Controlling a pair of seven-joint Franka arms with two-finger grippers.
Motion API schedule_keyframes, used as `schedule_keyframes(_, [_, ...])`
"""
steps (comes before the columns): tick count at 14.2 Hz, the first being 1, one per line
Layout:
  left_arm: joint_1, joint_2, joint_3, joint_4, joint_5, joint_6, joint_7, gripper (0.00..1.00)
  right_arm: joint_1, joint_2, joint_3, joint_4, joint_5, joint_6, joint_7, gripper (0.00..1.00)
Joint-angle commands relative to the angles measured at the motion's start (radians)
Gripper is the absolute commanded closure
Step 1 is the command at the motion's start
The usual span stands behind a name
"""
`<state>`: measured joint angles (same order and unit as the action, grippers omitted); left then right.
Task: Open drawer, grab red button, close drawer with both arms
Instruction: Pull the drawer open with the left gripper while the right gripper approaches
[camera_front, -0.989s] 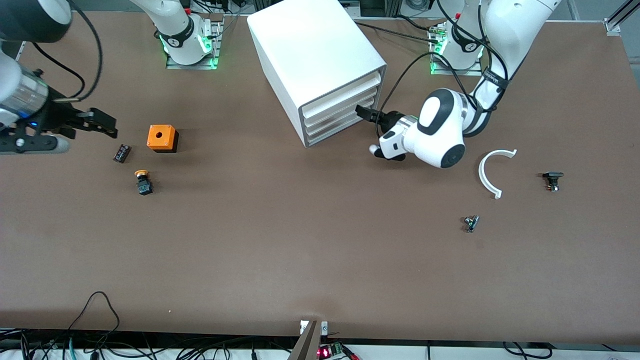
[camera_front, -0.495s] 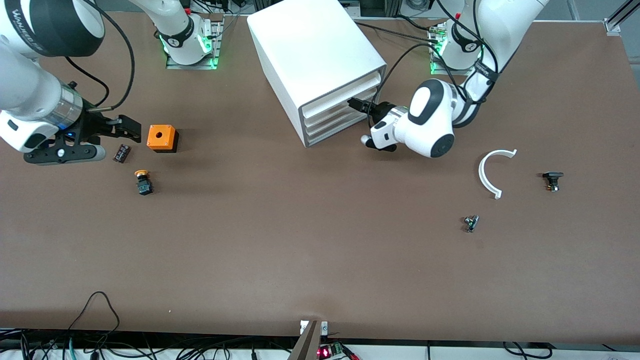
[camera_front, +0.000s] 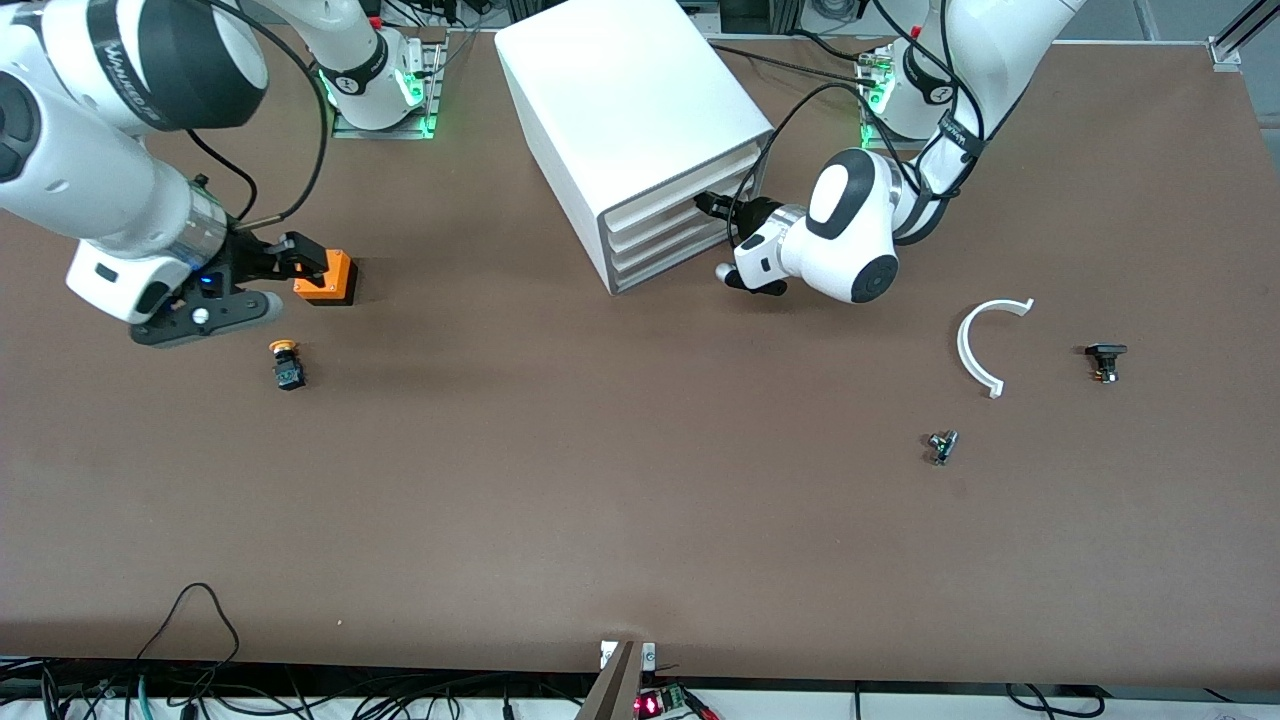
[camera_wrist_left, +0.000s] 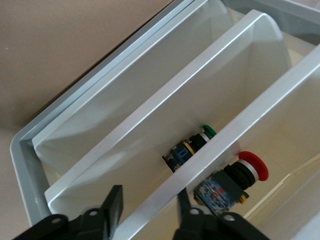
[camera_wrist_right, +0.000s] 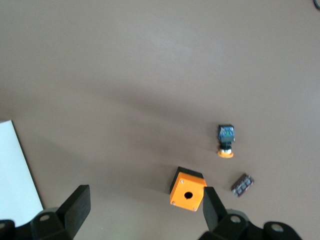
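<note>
A wide matte brown table surface (camera_front: 600, 480) fills the scene under even light. Along its edge nearest the front camera, tangled black cables (camera_front: 200, 690) hang over a pale floor strip.

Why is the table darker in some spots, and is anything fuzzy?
Front view: the right arm casts a soft dark patch on the table near the orange box. Right wrist view: a broad shadow band crosses the table. Left wrist view: the drawer walls look unevenly lit, the red button reads clear, and the left gripper fingers show slightly soft.
</note>
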<state>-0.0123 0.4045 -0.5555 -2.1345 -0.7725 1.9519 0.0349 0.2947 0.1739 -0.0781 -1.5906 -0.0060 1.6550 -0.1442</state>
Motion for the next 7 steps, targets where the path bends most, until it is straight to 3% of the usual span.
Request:
schedule_keyframes(1, [0.003, -0.026, -0.003, -0.041, -0.007, 0.028, 0.019, 1.00, 0.055, 0.077, -0.003, 0.108, 0.006, -0.004, -0.067, 0.00])
schedule_keyframes(4, [0.017, -0.027, 0.055, -0.016, 0.010, 0.041, 0.023, 1.00, 0.119, 0.143, 0.009, 0.202, 0.006, 0.000, -0.061, 0.00])
schedule_keyframes(7, [0.020, -0.024, 0.120, -0.002, 0.024, 0.171, 0.052, 1.00, 0.188, 0.188, 0.023, 0.245, 0.006, 0.040, -0.074, 0.00])
